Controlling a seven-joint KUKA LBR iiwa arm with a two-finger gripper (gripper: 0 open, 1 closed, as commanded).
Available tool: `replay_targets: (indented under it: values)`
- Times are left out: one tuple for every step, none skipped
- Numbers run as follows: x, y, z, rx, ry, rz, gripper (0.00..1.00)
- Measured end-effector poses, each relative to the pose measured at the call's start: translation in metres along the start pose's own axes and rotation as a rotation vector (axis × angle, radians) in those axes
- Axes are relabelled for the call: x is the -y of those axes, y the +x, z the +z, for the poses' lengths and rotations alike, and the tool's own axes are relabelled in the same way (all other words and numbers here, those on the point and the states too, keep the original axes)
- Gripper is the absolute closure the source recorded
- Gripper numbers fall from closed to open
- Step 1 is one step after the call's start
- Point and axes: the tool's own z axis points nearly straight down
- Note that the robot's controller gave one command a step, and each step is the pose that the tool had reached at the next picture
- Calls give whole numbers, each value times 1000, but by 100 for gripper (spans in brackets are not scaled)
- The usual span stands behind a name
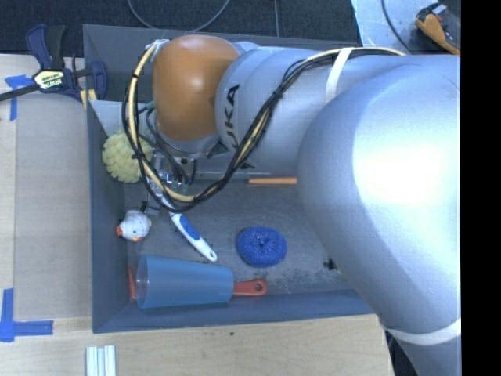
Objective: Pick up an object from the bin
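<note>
Grey metal bin, one, holding loose items; entries run left to right.

1. Yellow fuzzy lump, far left, close to the left wall.
2. Small white toy with an orange spot, left of middle, apart from its neighbours.
3. Gripper, low in the far-left part of the bin under the arm's orange cover, just beside the yellow fuzzy lump and on the far side of the small white toy. Whether it is spread or pressed together cannot be told, and nothing is seen held in it.
4. Blue plastic cup, lying on its side along the near wall.
5. White-and-blue toothbrush, lying slantwise just beyond the cup.
6. Red handle, sticking out to the right from under the cup.
7. Blue round scrubber, near middle, standing clear.
8. Wooden pencil, mid-bin, partly under the arm.
9. Silver arm, covering the bin's far and right parts.

Status, as judged: pick not yet made; every listed item rests on the floor, so closing on one and lifting it remain.

Surface and room: flat, bare floor with dark specks at near right; items are spread singly, and open floor surrounds the scrubber and toy
</note>
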Motion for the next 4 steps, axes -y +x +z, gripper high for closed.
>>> replay_targets:
  values:
    - [2,14,-14,3,-3,1,0]
    - [46,-3,3,3,-1,121,0]
    - [40,23,49,4,-6,257,0]
    - [3,0,46,1,23,233,100]
